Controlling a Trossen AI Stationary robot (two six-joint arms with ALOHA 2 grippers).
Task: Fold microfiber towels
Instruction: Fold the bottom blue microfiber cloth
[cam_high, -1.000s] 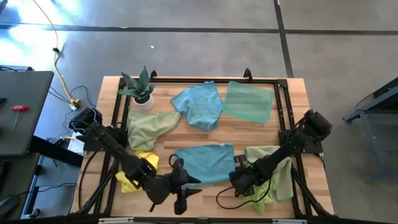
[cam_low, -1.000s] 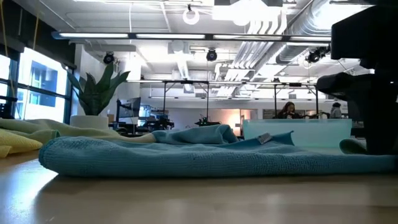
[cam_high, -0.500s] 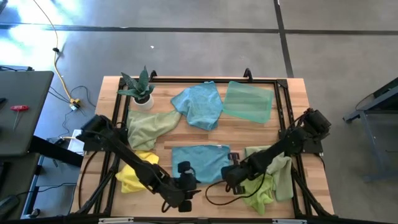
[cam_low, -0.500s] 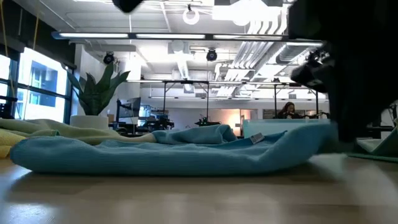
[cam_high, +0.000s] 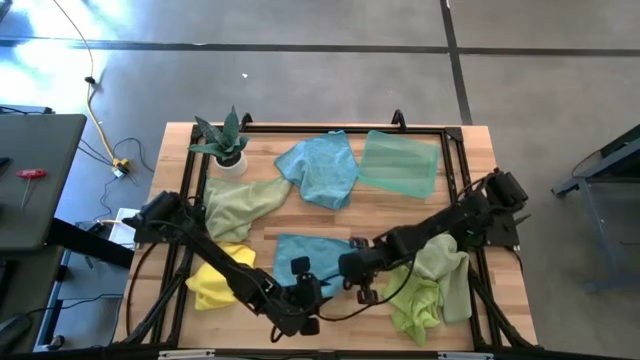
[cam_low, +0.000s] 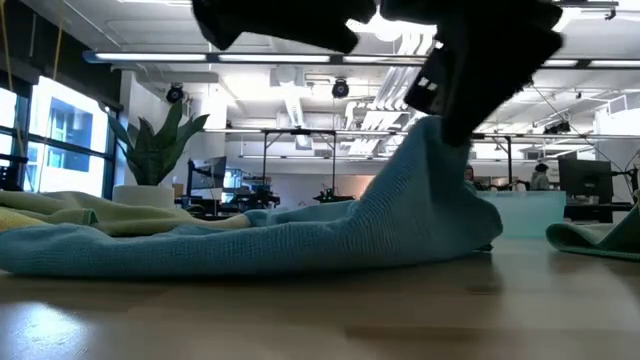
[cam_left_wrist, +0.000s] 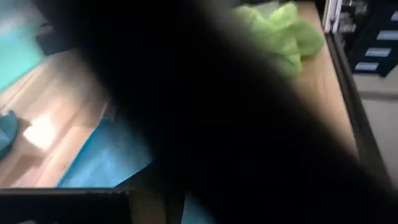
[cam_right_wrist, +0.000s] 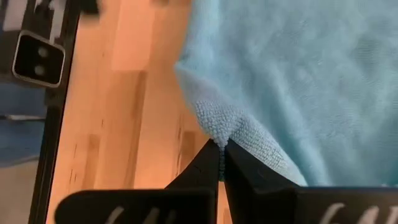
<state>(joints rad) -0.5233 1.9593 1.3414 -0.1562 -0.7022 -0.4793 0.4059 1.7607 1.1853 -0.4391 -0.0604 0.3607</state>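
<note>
Since a second ago the right gripper (cam_high: 352, 272) has moved in over the front blue towel (cam_high: 310, 258) from its right edge, and that edge, flat before, is now lifted into a peak in the low view. The left gripper (cam_high: 303, 293) has come down near the table's front edge and sits just beside the towel's front edge.

Surface: pale wood-plank table (cam_high: 385, 210) inside a black frame, on grey concrete floor. Low view looks into an open workshop with ceiling ducts, strip lights and a potted plant (cam_low: 155, 150).

Towels are soft, looped microfibre, most of them rumpled. A second blue towel (cam_high: 320, 167) and a mint plastic bin lie at the back, a sage towel (cam_high: 240, 203) at left, a yellow towel (cam_high: 213, 285) at front left, a lime towel (cam_high: 425, 290) at front right.

Right gripper's fingers (cam_right_wrist: 239, 165) are pinched together on a bunched corner of the front blue towel, cloth draping down from the pinch to the table. Left gripper's jaw state: part open; its wrist view is mostly blocked.
</note>
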